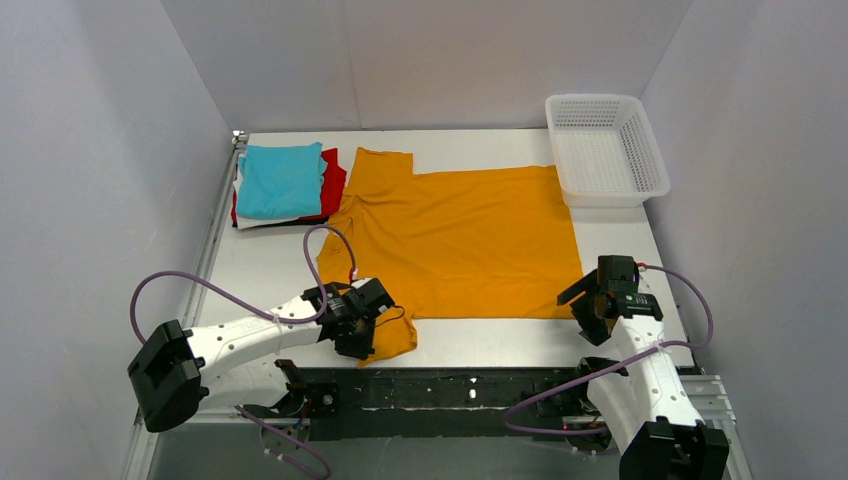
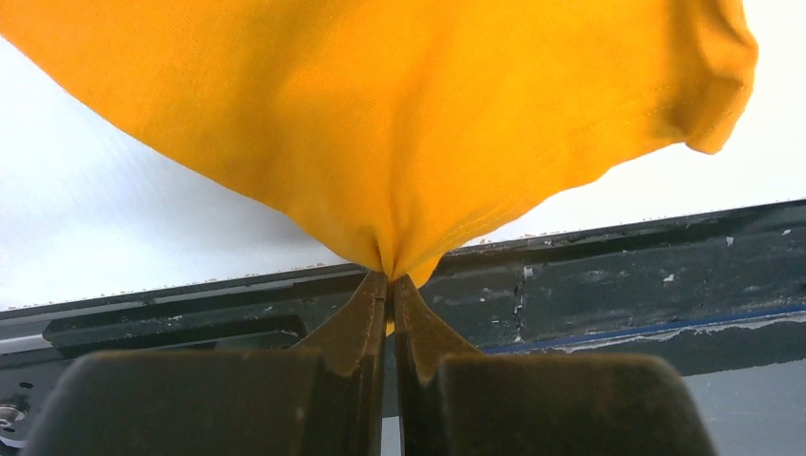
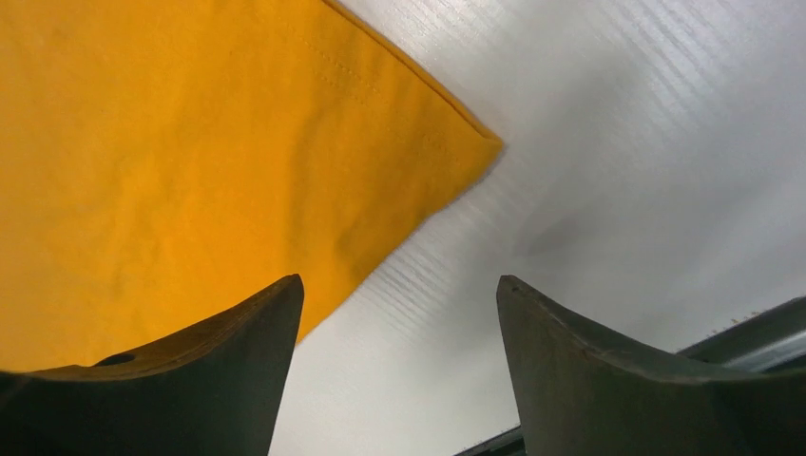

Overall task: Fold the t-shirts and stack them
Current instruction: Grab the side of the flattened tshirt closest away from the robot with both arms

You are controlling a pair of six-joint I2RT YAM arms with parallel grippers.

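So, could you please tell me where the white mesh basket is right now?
In the top view, the white mesh basket sits in the far right corner of the table, just right of the far right corner of the orange t-shirt.

A white plastic mesh basket (image 1: pixel 606 150) sits upright at the far right corner of a white table (image 1: pixel 618 232), close to the right wall. Plain pale grey panels (image 1: pixel 430 60) enclose the table at the back and on both sides. A metal rail (image 1: pixel 214 235) runs along the table's left edge. A scuffed black strip (image 1: pixel 470 386) borders the near edge, its paint chipped in the left wrist view. In the right wrist view the tabletop shows fine parallel ridges.
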